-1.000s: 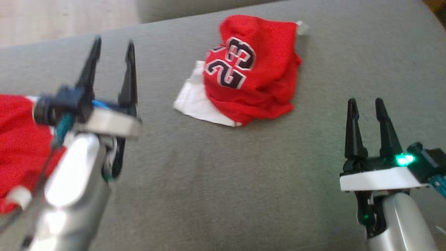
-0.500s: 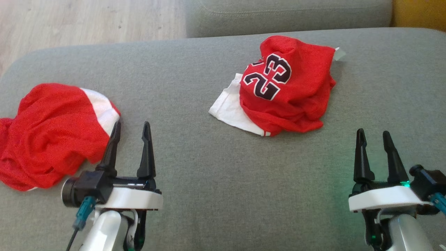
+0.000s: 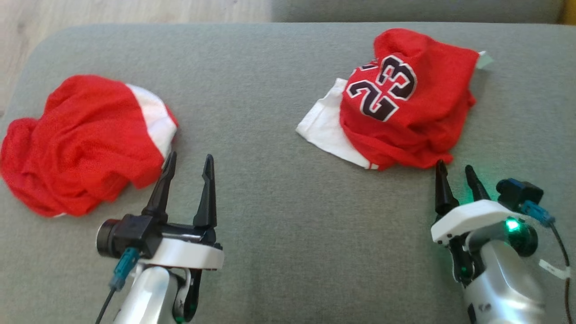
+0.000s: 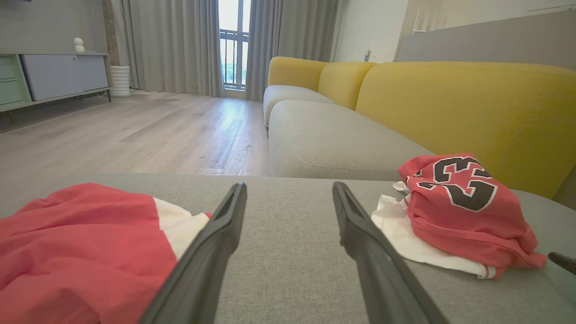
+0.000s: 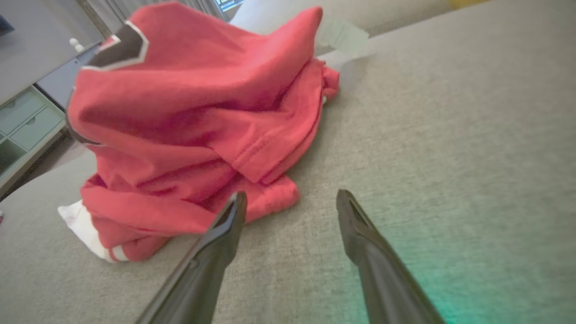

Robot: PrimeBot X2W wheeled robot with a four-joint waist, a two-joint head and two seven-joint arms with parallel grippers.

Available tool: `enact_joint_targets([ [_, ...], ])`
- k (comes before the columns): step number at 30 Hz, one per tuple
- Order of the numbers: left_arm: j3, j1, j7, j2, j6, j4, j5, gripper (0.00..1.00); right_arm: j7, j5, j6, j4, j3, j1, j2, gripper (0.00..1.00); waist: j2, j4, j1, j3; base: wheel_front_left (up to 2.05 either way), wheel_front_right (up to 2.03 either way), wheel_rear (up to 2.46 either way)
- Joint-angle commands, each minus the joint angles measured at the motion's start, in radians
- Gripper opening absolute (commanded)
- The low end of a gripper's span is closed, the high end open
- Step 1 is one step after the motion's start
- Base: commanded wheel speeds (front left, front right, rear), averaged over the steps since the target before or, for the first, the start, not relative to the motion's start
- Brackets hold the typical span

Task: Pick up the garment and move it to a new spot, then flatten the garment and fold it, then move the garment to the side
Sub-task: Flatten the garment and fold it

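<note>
The left gripper (image 3: 189, 158) is hovering over the grey sofa cushion (image 3: 279, 81) with its two dark fingers spread wide apart and nothing between them. In the left wrist view the left gripper (image 4: 289, 185) is showing bare grey fabric in its gap. Its left fingertip is sitting just beside the white-edged corner of a crumpled red garment (image 3: 85, 144) that is lying at the cushion's left end; this garment (image 4: 81, 252) is not being gripped.

The right gripper (image 3: 454, 165) is also standing wide open and empty. It is pointing at the red number 23 jersey (image 3: 405, 121), which is lying bunched in a heap on the right part of the cushion, its white section (image 3: 324, 128) sticking out on the left and a pale tag (image 3: 485, 59) at its far corner. In the right wrist view the right gripper (image 5: 292, 194) is hanging low over the cushion, with its left fingertip right at the jersey's (image 5: 193, 103) near hem; whether it is touching the cloth I cannot tell. Its other finger is lying over bare grey fabric. Green light from the wrist is falling on the cushion beside it.
</note>
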Motion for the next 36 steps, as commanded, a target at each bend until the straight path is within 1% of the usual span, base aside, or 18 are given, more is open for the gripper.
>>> enact_joint_targets([
  [1, 0.036, -0.048, -0.008, 0.001, -0.005, -0.023, 0.010, 1.00, -0.006, 0.012, 0.008, 0.005, 0.026, -0.036, -0.004, 1.00, 0.0000, 0.016, -0.0001, 0.009, 0.00, 0.00, 0.00],
  [5, 0.046, -0.049, -0.008, -0.012, -0.015, -0.012, 0.019, 1.00, -0.023, 0.035, 0.008, 0.118, 0.042, -0.098, -0.004, 1.00, 0.0000, 0.035, -0.0001, 0.014, 0.00, 0.00, 0.00],
  [8, 0.060, -0.046, -0.008, -0.021, -0.022, -0.005, 0.028, 1.00, -0.037, 0.050, 0.008, 0.203, 0.080, -0.142, -0.004, 1.00, 0.0000, 0.043, -0.0001, 0.016, 0.00, 0.00, 0.00],
  [9, 0.063, -0.045, -0.008, -0.023, -0.023, -0.004, 0.030, 1.00, -0.041, 0.056, 0.008, 0.219, 0.090, -0.151, -0.004, 0.74, 0.0000, 0.043, -0.0001, 0.016, 0.00, 0.00, 0.00],
  [10, 0.066, -0.045, -0.008, -0.024, -0.025, -0.003, 0.032, 1.00, -0.044, 0.065, 0.008, 0.233, 0.100, -0.158, -0.004, 0.28, 0.0000, 0.042, -0.0001, 0.016, 0.00, 0.00, 0.00],
  [11, 0.070, -0.043, -0.008, -0.026, -0.026, -0.002, 0.035, 1.00, -0.048, 0.072, 0.008, 0.246, 0.111, -0.165, -0.004, 0.00, 0.0000, 0.041, -0.0001, 0.016, 0.00, 0.00, 0.00],
  [14, 0.083, -0.039, -0.008, -0.029, -0.027, 0.000, 0.040, 1.00, -0.063, 0.057, 0.008, 0.271, 0.113, -0.182, -0.004, 0.00, 0.0000, 0.027, -0.0001, 0.013, 0.00, 0.00, 0.00],
  [17, 0.094, -0.033, -0.008, -0.032, -0.031, 0.005, 0.046, 1.00, -0.072, 0.030, 0.008, 0.270, 0.057, -0.191, -0.004, 0.00, 0.0000, 0.004, -0.0001, 0.006, 0.00, 0.00, 0.00],
  [19, 0.102, -0.030, -0.008, -0.033, -0.033, 0.005, 0.050, 1.00, -0.073, -0.019, 0.008, 0.222, -0.028, -0.186, -0.004, 0.00, 0.0000, -0.016, -0.0001, -0.002, 0.00, 0.00, 0.00],
  [21, 0.109, -0.027, -0.008, -0.034, -0.035, 0.003, 0.053, 1.00, -0.073, -0.097, 0.008, 0.159, -0.134, -0.161, -0.005, 0.00, 0.0000, -0.036, -0.0001, -0.010, 0.00, 0.00, 0.00],
  [22, 0.109, -0.027, -0.008, -0.034, -0.035, 0.003, 0.053, 1.00, -0.073, -0.097, 0.008, 0.159, -0.134, -0.161, -0.005, 0.00, 0.0000, -0.036, -0.0001, -0.010, 0.00, 0.00, 0.00],
  [26, 0.118, -0.021, -0.008, -0.037, -0.040, 0.000, 0.056, 1.00, -0.073, -0.266, 0.008, 0.022, -0.346, -0.099, -0.005, 0.00, 0.0000, -0.072, -0.0001, -0.024, 0.00, 0.00, 0.00],
  [29, 0.118, -0.019, -0.008, -0.039, -0.042, -0.002, 0.057, 1.00, -0.073, -0.362, 0.008, -0.067, -0.482, -0.071, -0.004, 0.00, 0.0000, -0.089, -0.0001, -0.029, 0.00, 0.00, 0.00],
  [33, 0.114, -0.019, -0.008, -0.042, -0.044, -0.003, 0.055, 1.00, -0.052, -0.434, 0.008, -0.148, -0.599, -0.060, -0.004, 0.00, 0.0000, -0.101, -0.0001, -0.033, 0.00, 0.00, 0.00],
  [36, 0.114, -0.019, -0.008, -0.043, -0.045, -0.002, 0.054, 1.00, -0.029, -0.456, 0.008, -0.169, -0.647, -0.059, -0.004, 0.00, 0.0000, -0.104, -0.0001, -0.036, 0.00, 0.00, 0.00],
])
